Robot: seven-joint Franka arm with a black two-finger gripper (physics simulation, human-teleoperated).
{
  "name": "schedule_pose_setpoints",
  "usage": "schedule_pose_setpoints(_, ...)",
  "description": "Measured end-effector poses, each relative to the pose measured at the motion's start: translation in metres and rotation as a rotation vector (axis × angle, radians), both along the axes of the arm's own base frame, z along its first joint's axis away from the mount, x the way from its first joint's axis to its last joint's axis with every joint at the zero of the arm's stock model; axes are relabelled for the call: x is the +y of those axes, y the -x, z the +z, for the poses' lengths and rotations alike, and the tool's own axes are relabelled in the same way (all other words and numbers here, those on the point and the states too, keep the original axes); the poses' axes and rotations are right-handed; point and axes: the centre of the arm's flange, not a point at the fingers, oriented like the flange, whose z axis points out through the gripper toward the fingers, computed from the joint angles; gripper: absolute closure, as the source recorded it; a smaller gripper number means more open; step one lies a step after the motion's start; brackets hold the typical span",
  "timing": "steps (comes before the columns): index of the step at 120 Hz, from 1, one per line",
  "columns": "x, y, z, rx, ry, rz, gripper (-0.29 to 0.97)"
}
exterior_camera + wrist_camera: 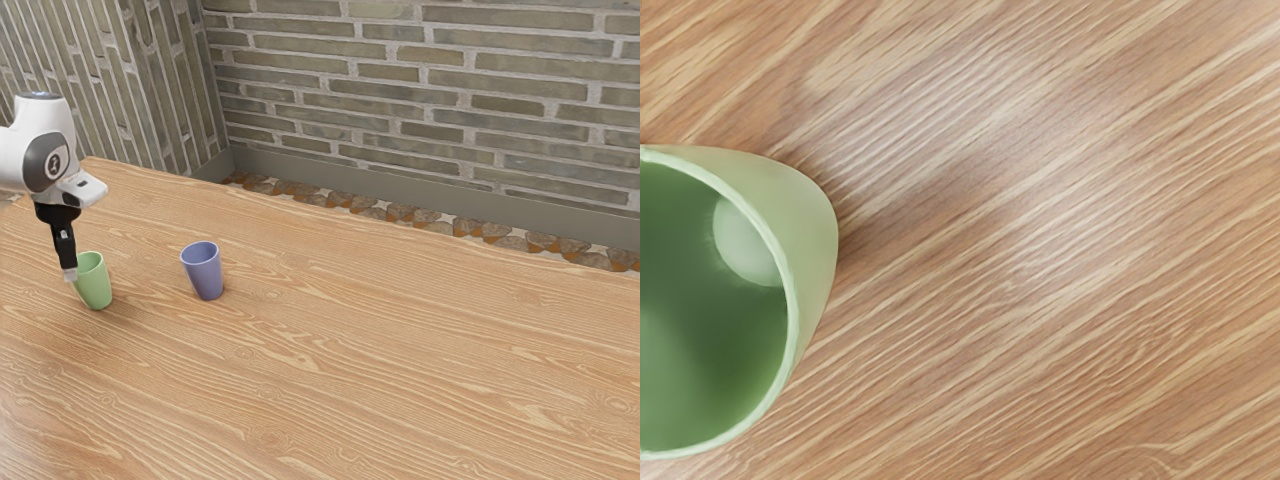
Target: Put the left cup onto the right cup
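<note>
green cup [94,281], blue-violet cup [204,270], wood-grain table [400,350]

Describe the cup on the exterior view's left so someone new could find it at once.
On the wooden table before the brick wall stand two cups, apart. The green cup is the one toward the exterior view's left, with the pincer at its rim. Its pale green colour sets it apart from the purple cup beside it.

green cup [94,281]: mouth up, leaning slightly, on wooden surface [400,350], exterior view's left | blue-purple cup [203,270]: upright, mouth up, near its right, apart
</note>
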Motion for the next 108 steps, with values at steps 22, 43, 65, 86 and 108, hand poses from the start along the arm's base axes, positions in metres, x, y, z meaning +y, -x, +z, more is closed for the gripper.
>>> schedule_pose_setpoints(22,0.005,-0.003,-0.007,0.004,0.001,-0.007,0.0)
schedule_pose_setpoints(43,0.003,-0.007,-0.017,0.005,0.013,-0.017,0.0)
schedule_pose_setpoints(65,-0.001,-0.011,-0.022,0.001,0.014,-0.034,0.0)
schedule_pose_setpoints(86,0.002,-0.016,-0.026,-0.002,0.009,-0.044,0.0)
schedule_pose_setpoints(108,0.004,-0.023,-0.029,-0.006,0.005,-0.056,0.0)
